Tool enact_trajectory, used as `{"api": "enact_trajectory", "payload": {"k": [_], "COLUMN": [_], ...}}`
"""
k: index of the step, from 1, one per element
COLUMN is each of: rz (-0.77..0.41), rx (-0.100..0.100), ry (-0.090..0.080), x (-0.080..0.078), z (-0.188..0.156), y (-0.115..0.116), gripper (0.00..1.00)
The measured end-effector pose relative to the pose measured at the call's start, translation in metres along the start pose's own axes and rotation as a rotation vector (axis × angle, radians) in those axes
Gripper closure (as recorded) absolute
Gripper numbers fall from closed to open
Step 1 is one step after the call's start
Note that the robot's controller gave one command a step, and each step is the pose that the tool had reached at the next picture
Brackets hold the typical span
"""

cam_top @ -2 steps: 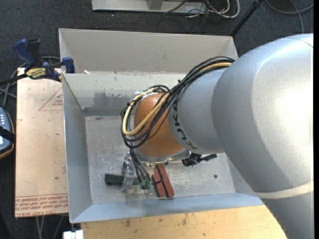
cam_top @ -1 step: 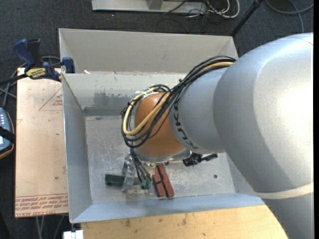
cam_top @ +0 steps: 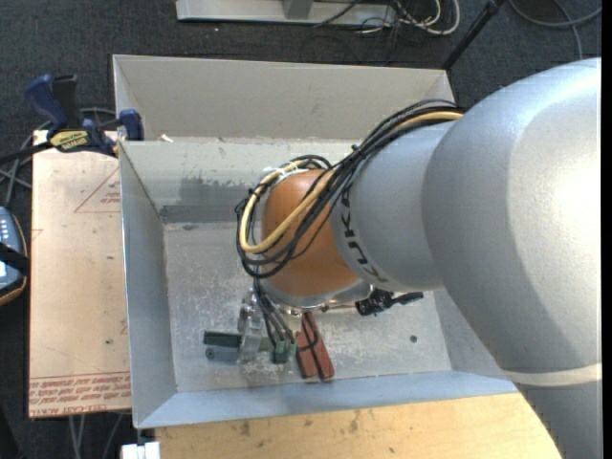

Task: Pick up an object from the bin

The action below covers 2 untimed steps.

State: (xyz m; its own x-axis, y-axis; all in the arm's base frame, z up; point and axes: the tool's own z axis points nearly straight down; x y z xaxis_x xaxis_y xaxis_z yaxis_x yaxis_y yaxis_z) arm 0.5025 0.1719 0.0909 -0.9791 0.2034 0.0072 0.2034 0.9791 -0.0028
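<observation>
Camera view from above has the gripper low in the bin, close to the near wall and a little left of the middle of the floor. Whether it is wide or narrow I cannot tell, since the wrist hides much of it, and nothing can be seen held in it. Touching or just beside its tip on the right lies a small green piece, and right of that a longer red-brown piece, set slantwise on the floor. To the left of the gripper lies a dark flat piece, near it but apart. Above the gripper sits the orange cover of the wrist, with yellow and black cables looped round it, and the thick grey arm comes in from the right.
</observation>
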Motion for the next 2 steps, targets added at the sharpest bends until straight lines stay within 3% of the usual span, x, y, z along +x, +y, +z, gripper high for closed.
{"api": "enact_trajectory", "payload": {"k": [2], "rz": [0.000], "rx": [-0.005], "ry": [-0.010], "x": [-0.0026], "z": [-0.0246], "y": [0.0014], "gripper": [1.00]}}
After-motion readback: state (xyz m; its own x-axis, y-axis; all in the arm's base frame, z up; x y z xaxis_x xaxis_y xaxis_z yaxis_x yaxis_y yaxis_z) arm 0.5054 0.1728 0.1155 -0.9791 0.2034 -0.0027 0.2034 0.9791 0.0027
